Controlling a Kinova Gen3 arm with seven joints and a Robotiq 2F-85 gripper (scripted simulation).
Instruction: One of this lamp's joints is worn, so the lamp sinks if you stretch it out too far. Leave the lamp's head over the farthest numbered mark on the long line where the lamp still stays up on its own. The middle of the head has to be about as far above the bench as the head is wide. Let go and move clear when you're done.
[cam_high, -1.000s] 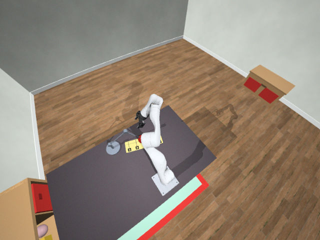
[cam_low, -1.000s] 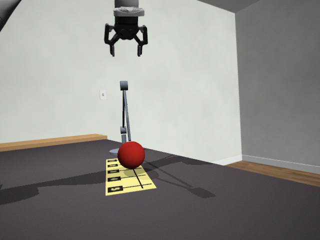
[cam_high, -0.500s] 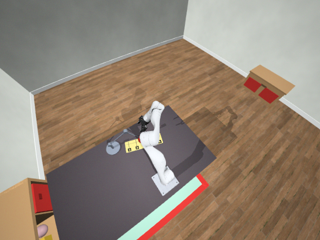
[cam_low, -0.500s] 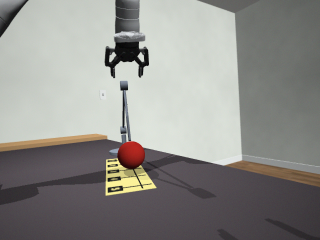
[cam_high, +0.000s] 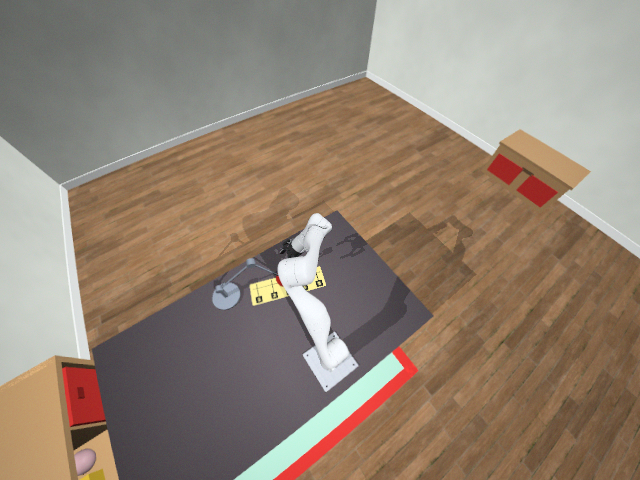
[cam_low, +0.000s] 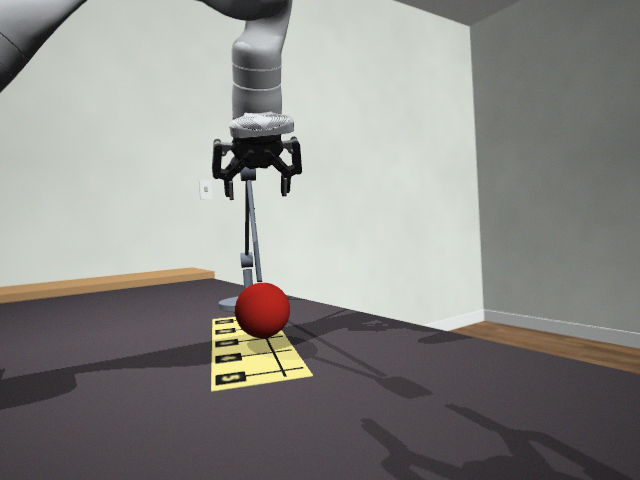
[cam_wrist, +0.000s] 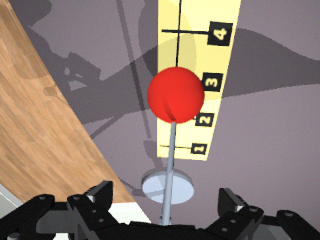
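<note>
At the lower left of the top view, you have a wooden cabinet (cam_high: 31, 408) with a red drawer (cam_high: 82, 395). Moving right, your lamp's round base (cam_high: 225, 298) (cam_low: 226, 303) (cam_wrist: 182, 189) sits on the dark table (cam_high: 206, 361) (cam_low: 129, 423) (cam_wrist: 280, 130), left of centre, and its elbow (cam_high: 250, 261) (cam_low: 248, 174) stands raised, up and to the right of it. Next comes the yellow numbered strip (cam_high: 266, 292) (cam_low: 258, 361) (cam_wrist: 220, 10), lying flat near the base. The lamp's red head (cam_high: 279, 280) (cam_low: 262, 310) (cam_wrist: 175, 95) hangs above it near the middle of the frame, partly hidden by the white arm (cam_high: 312, 310) (cam_low: 256, 77); your wrist view sets it beside the 3 label, but you can't tell the exact mark beneath it. Just above centre, your end effector (cam_high: 286, 249) (cam_low: 257, 190) (cam_wrist: 165, 196) has its fingers spread wide apart with nothing clamped, well above the head. Farther right, another wooden cabinet (cam_high: 547, 152) stands against the wall.

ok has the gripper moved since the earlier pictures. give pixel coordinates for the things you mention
Yes, the gripper (cam_low: 257, 190) (cam_wrist: 165, 196) has moved down: against the wall switch (cam_low: 205, 189), its fingertips were above it and are now level with it.
</note>
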